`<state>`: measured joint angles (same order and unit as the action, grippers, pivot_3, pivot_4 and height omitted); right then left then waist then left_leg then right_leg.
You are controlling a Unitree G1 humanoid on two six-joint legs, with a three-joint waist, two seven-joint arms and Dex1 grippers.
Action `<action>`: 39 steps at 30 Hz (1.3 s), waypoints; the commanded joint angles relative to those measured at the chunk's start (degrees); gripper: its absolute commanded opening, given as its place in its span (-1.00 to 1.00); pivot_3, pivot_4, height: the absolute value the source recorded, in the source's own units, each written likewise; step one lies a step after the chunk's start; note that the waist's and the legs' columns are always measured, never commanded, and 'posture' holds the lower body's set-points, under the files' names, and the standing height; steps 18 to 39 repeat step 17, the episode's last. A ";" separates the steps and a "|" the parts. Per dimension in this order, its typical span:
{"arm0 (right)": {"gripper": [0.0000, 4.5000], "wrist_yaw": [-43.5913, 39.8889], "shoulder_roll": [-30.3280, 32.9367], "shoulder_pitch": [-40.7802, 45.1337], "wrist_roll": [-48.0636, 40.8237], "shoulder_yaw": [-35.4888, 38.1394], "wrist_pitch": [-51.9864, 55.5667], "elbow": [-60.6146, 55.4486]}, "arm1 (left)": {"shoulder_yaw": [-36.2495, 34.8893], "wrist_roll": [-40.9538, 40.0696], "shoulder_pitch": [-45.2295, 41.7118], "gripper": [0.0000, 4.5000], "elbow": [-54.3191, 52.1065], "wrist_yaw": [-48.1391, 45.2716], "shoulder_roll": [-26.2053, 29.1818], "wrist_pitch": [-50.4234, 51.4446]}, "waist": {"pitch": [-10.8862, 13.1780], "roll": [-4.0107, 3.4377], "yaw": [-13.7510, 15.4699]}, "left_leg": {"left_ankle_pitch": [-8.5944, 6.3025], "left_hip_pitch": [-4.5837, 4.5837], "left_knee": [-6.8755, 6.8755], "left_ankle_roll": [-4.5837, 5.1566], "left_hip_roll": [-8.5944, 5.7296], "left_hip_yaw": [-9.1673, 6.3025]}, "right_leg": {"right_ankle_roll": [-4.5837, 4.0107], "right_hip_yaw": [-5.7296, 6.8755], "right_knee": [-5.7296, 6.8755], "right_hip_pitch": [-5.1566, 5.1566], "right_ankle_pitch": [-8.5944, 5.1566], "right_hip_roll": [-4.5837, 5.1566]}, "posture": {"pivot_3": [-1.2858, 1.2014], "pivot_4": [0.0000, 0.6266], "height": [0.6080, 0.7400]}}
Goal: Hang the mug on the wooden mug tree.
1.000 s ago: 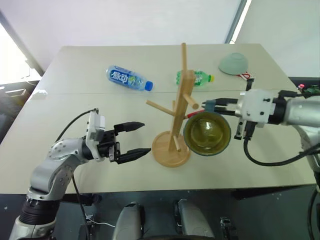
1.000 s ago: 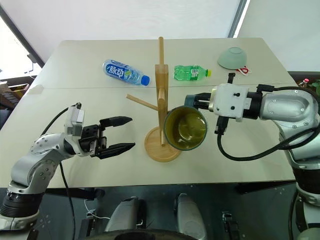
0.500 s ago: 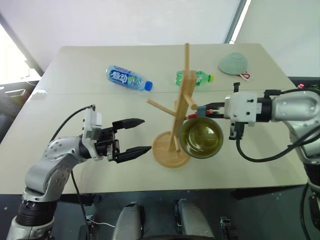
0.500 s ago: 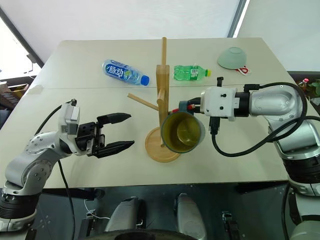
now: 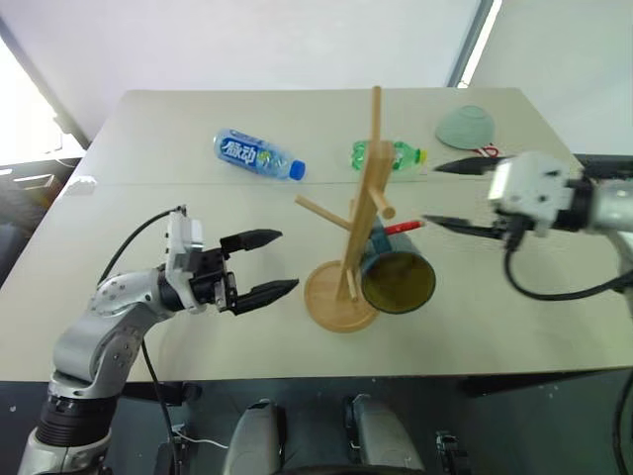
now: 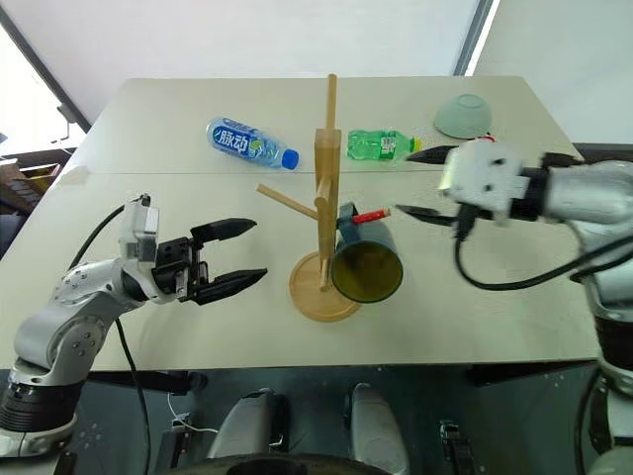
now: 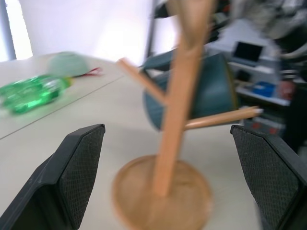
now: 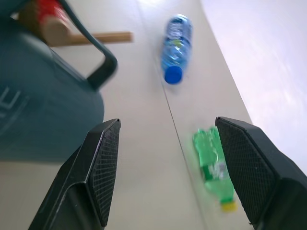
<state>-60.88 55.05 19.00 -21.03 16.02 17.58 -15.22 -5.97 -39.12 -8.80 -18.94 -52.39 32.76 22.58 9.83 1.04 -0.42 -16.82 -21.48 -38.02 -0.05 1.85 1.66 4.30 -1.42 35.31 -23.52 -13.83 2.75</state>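
From the head views, the dusty blue-grey ceramic mug with the olive inside (image 6: 364, 259) hangs by its loop handle on a red-tipped peg of the tall light-wood mug tree (image 6: 326, 213), which stands on the pale counter (image 6: 148, 129). The right gripper (image 6: 420, 183) sits just beside the mug, jaws wide and empty; a clean straight retreat, clear of the peg, looks the sound move. The left gripper (image 6: 229, 259) hovers near the round base, jaws wide, holding nothing. The left wrist view shows the mug behind the pole. The right wrist view shows the handle looped over the peg, so the hang seems secure.
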 commanded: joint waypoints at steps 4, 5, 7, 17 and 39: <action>0.45 11.27 -18.11 -12.10 -5.40 7.20 -2.88 4.08 | -3.67 11.59 2.62 1.00 7.97 14.39 -6.31 -8.93 | -0.05 0.06 -0.47 | 0.00 0.12 0.01 0.00 0.01 0.00 | 0.01 0.00 0.05 0.08 0.02 -0.11 | 0.03 -0.52 1.00; 0.45 12.98 -20.57 -12.83 -4.78 7.05 -4.28 5.14 | -3.91 13.21 2.91 1.00 9.06 16.29 -7.08 -9.91 | -0.02 0.01 -0.49 | 0.00 0.14 0.02 0.00 0.02 -0.01 | 0.02 0.00 0.10 0.06 0.02 -0.14 | 0.03 -0.52 1.00; 0.45 16.13 -25.01 -13.64 -3.00 6.52 -8.20 8.14 | -4.79 14.82 3.31 1.00 11.20 19.24 -8.74 -11.56 | 0.03 -0.10 -0.50 | 0.01 0.11 0.02 -0.01 0.01 0.02 | 0.01 -0.03 0.21 -0.05 0.02 -0.13 | 0.03 -0.52 1.00; 0.45 19.87 -31.98 -13.57 -0.28 1.39 -15.97 16.58 | -6.86 18.18 5.13 1.00 16.12 24.95 -12.24 -16.57 | 0.00 -0.07 -0.33 | 0.02 0.09 -0.02 -0.03 0.01 0.03 | 0.00 -0.02 0.22 -0.05 0.04 -0.09 | 0.03 -0.52 1.00; 0.45 19.87 -31.98 -13.57 -0.28 1.39 -15.97 16.58 | -6.86 18.18 5.13 1.00 16.12 24.95 -12.24 -16.57 | 0.00 -0.07 -0.33 | 0.02 0.09 -0.02 -0.03 0.01 0.03 | 0.00 -0.02 0.22 -0.05 0.04 -0.09 | 0.03 -0.52 1.00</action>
